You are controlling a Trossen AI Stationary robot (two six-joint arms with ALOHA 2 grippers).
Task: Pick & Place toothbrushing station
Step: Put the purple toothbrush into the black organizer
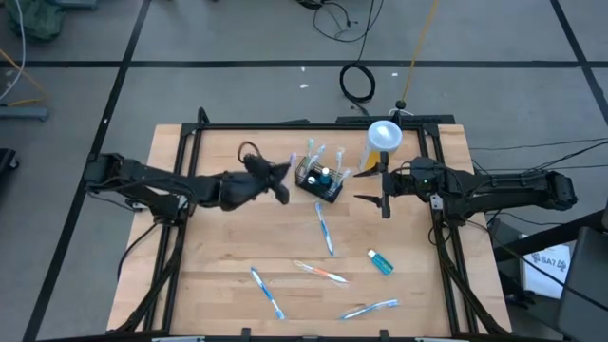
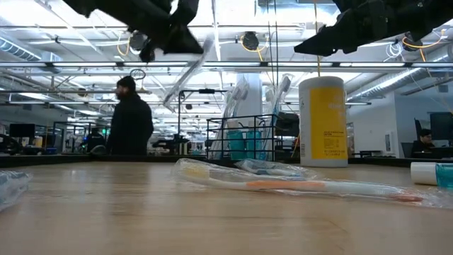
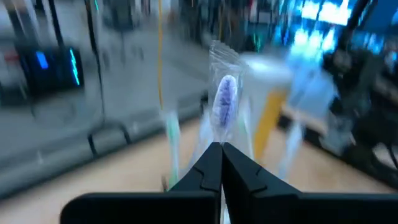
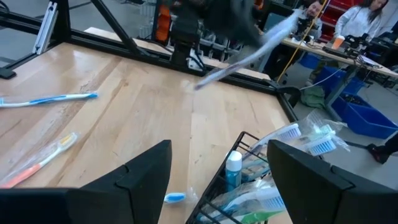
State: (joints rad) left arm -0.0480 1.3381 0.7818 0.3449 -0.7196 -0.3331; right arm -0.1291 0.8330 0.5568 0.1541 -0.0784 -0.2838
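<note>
Gripping wrapped toothbrush (image 3: 224, 99) in closed left pincer (image 1: 281, 182), raised just short of wire-mesh caddy (image 1: 320, 180). Risk: thin wrapper slipping, missing caddy. Right pincer (image 1: 370, 188) partly open, empty, opposite side.

Around one black wire basket (image 1: 319, 180): four wrapped toothbrushes (image 1: 325, 228) loose on the table, one held above it, one yellow-and-white canister (image 1: 383, 144), one small blue tube (image 1: 381, 261).
</note>
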